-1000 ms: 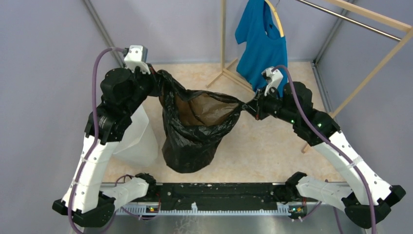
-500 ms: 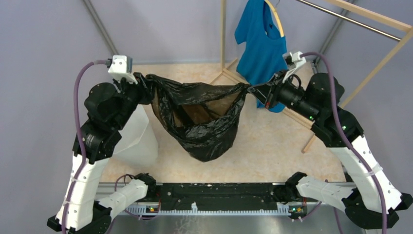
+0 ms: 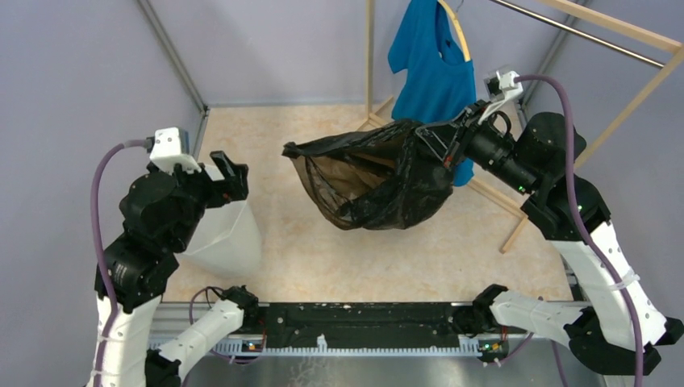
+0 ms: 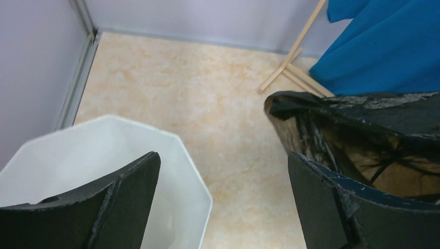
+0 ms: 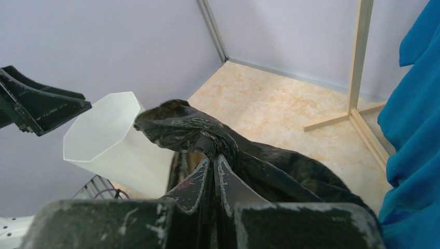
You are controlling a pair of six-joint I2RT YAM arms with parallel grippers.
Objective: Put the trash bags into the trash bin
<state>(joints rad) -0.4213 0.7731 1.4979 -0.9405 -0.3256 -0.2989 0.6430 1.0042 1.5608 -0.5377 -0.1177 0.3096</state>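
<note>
The black crinkled trash bag (image 3: 379, 173) hangs in the air over the floor right of centre, its mouth gaping to the left and showing a brownish inside. My right gripper (image 3: 427, 143) is shut on a bunched corner of the bag's rim (image 5: 214, 158). My left gripper (image 3: 230, 173) stands wide open with nothing in it, apart from the bag and above the far edge of the white faceted trash bin (image 3: 222, 234). In the left wrist view the bin's rim (image 4: 171, 137) lies under the left finger, and the bag (image 4: 363, 135) is behind the right finger.
A blue T-shirt (image 3: 435, 68) hangs on a wooden rack (image 3: 369, 64) just behind the right gripper and the bag. Grey walls close in the marbled floor (image 3: 282, 129). The arm bases and a black rail (image 3: 355, 318) line the near edge.
The left gripper opened, let go of the bag's rim and drew back left over the bin. The bag swung right and now hangs from the right gripper alone.
</note>
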